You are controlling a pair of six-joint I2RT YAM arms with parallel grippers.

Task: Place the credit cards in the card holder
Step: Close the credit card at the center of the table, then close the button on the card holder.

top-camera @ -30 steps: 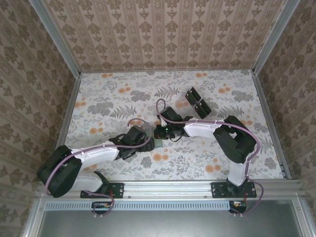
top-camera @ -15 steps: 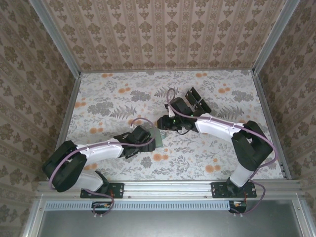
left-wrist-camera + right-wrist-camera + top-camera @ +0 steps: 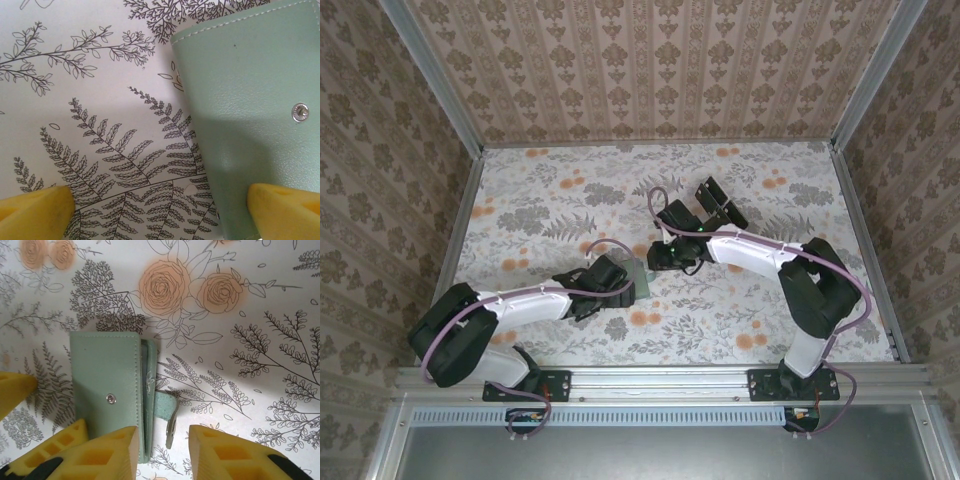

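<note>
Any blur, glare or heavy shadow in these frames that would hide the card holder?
Top external: even light, faint shadows. Left wrist: card holder sharp, soft shading across its lower half. Right wrist: it is crisp, no glare.

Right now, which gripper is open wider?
The left gripper: its fingers stand far apart, one at the card holder edge. The right gripper leaves only a narrow gap between its fingers, by the holder's snap strap.
</note>
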